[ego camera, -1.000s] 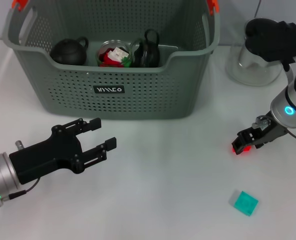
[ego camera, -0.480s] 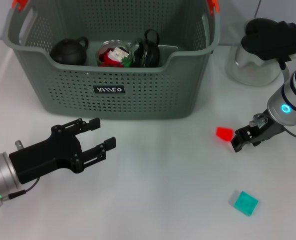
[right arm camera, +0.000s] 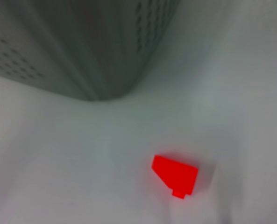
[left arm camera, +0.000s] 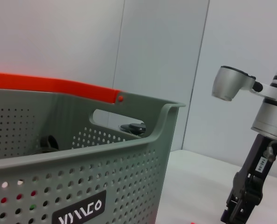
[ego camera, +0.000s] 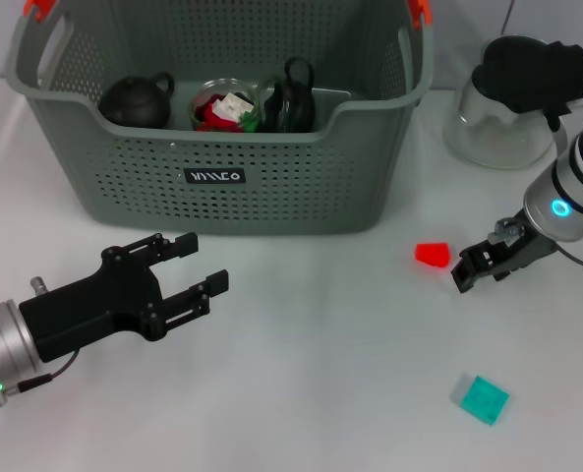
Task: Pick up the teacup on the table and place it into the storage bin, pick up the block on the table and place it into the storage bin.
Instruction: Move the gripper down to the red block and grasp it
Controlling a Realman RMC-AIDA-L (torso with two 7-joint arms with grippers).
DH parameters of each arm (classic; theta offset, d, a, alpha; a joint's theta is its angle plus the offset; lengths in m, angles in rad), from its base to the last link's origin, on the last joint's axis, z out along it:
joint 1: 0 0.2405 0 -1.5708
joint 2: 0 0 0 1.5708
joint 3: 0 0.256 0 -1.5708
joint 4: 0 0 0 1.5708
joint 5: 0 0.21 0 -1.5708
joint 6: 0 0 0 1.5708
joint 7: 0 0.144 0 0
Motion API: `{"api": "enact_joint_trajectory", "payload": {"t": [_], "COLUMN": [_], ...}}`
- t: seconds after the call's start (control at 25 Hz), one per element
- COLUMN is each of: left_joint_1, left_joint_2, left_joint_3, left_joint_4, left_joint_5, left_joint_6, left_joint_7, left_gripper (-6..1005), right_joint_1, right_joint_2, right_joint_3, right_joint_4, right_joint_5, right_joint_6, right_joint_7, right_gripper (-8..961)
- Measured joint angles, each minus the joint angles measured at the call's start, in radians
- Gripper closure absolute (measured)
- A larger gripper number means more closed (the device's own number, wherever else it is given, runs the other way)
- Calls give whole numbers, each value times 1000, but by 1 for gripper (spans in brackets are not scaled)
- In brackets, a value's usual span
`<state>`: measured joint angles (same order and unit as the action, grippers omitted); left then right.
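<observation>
A small red block (ego camera: 431, 254) lies on the white table, just right of the grey-green storage bin (ego camera: 271, 187); it also shows in the right wrist view (right arm camera: 175, 174). My right gripper (ego camera: 465, 269) hangs low just right of the block, apart from it, part open and empty; it also shows in the left wrist view (left arm camera: 241, 203). A teal block (ego camera: 484, 398) lies nearer the front. My left gripper (ego camera: 204, 261) hovers open and empty in front of the bin's left half. No teacup shows on the table. The bin holds a black teapot (ego camera: 136, 100), a glass cup (ego camera: 222, 104) and a dark cup (ego camera: 289, 96).
A glass pitcher stands at the back right, behind my right arm. The bin's wall fills the lower left of the left wrist view (left arm camera: 59, 182) and the far part of the right wrist view (right arm camera: 82, 46).
The red block was at my right gripper's tips a second ago; it now lies free on the table to the left. The right gripper has shifted slightly left and up. The left arm has not moved.
</observation>
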<state>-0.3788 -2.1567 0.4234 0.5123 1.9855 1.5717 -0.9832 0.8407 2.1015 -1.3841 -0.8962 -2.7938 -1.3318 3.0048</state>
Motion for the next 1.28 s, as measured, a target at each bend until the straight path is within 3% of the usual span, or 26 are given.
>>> {"api": "enact_joint_trajectory", "payload": {"t": [0.36, 0.68, 1.28], "left_joint_1": [0, -8, -9], "left_joint_2": [3, 3, 3], "left_joint_3": [0, 0, 0], "left_joint_4": [4, 2, 2], "left_joint_5": [-1, -1, -2], "left_joint_6": [13, 14, 12], "left_joint_7": [0, 0, 0], "left_gripper": [354, 354, 354], "right_joint_1": [33, 126, 168], "right_joint_2": [1, 5, 4], "right_joint_3": [12, 9, -11], "right_joint_4": [-7, 135, 229], "right_joint_5": [6, 27, 28], "right_joint_6": [17, 111, 189], "right_joint_7": [0, 2, -3], "right_gripper": [450, 449, 450]}}
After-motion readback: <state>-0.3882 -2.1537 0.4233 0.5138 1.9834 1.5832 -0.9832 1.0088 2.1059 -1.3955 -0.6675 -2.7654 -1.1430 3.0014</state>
